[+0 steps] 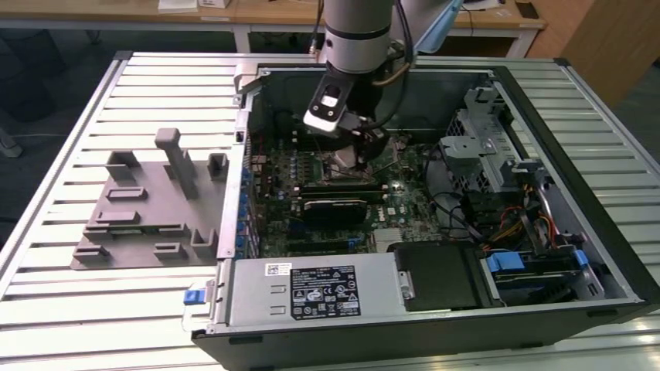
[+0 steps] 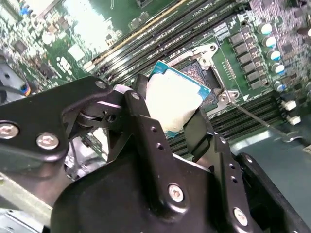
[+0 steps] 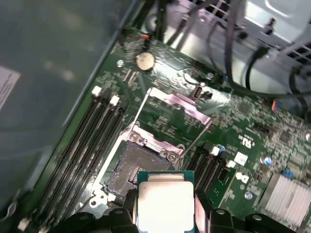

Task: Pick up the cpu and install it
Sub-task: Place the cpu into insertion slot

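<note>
cpu in tool above socket

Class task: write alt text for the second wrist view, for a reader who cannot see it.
The black gripper grips the cpu, a square chip with a pale silver top, over the open socket of the green motherboard. Long memory slots run beside the socket.
</note>
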`<state>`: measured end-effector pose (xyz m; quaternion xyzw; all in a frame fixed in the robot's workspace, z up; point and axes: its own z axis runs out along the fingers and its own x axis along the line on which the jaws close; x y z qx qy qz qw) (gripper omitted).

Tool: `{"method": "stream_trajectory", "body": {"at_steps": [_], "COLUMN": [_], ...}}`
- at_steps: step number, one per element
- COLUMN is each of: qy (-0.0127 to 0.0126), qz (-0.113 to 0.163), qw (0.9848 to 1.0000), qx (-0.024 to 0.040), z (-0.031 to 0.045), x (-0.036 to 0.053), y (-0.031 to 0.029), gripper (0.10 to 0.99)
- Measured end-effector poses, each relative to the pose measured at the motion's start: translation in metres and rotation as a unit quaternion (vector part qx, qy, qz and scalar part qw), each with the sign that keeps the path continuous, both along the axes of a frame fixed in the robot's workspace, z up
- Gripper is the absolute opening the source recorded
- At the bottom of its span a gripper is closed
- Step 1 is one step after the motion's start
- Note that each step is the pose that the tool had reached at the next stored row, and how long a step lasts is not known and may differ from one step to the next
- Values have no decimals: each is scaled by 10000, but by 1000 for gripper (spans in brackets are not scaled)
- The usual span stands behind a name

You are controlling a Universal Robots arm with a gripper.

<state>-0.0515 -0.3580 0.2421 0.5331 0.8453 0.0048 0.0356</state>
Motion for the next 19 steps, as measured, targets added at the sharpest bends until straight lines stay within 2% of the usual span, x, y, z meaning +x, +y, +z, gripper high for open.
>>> {"method": "stream_trajectory", "body": {"at_steps": [4,9,14,19], "qy": [0,0,0,0], "qz": [-359,-814,-1269,-1710], "qw": [9994,9967,9919,9853], "qx": [0,0,0,0], "z": [-6,-14,-23,-30], "x": [0,0,0,0], "y": [0,0,0,0], "gripper": [545,545,545,545]}}
